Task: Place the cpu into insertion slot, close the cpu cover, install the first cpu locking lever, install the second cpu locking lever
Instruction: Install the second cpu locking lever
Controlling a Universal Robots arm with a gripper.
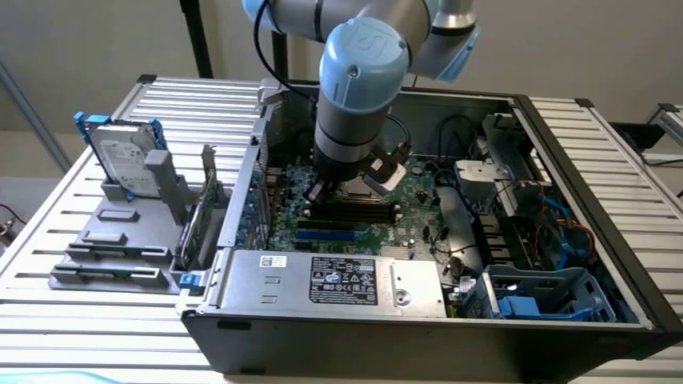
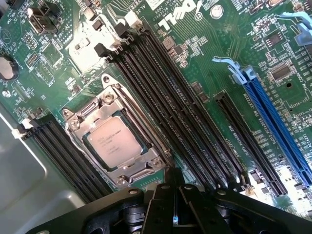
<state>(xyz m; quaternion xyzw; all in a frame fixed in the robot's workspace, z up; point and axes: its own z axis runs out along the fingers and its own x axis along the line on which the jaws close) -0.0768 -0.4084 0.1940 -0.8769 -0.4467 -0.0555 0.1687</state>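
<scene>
- Arm lowered into open computer case [image 1: 597, 240], wrist directly above green board [image 2: 204, 73], near long black memory slots [image 2: 165, 102].
- Gripper [image 2: 174, 204] seen in wrist view as dark paired fingers [image 2: 163, 207] pressed together, nothing between them; jaws closed and empty.
- Cpu [image 2: 117, 144] already seated in insertion slot [image 2: 73, 127]: silvery-grey top level, printed face up, edges square to socket.
- Cpu cover [image 2: 127, 168] lying down flat around chip, cut-out centre framing metal top; frame appears closed over socket.
- Locking levers along socket sides not clearly traceable; latched or free cannot be told.
- Gripper tips just beside socket corner, on memory-slot side, apparently not touching cover.
- Handling judgement, cpu: light, rigid, smooth-topped and liable to slip; underside contacts and socket pins fragile. Best held by opposite edges only, kept level, never forced.
- Handling judgement, cover: thin sheet metal, stiff but springy; best pressed on bare frame edge, away from chip.
- Hard drive [image 1: 120, 156] standing in grey rack outside case, at exterior view's left, well apart from work.
</scene>
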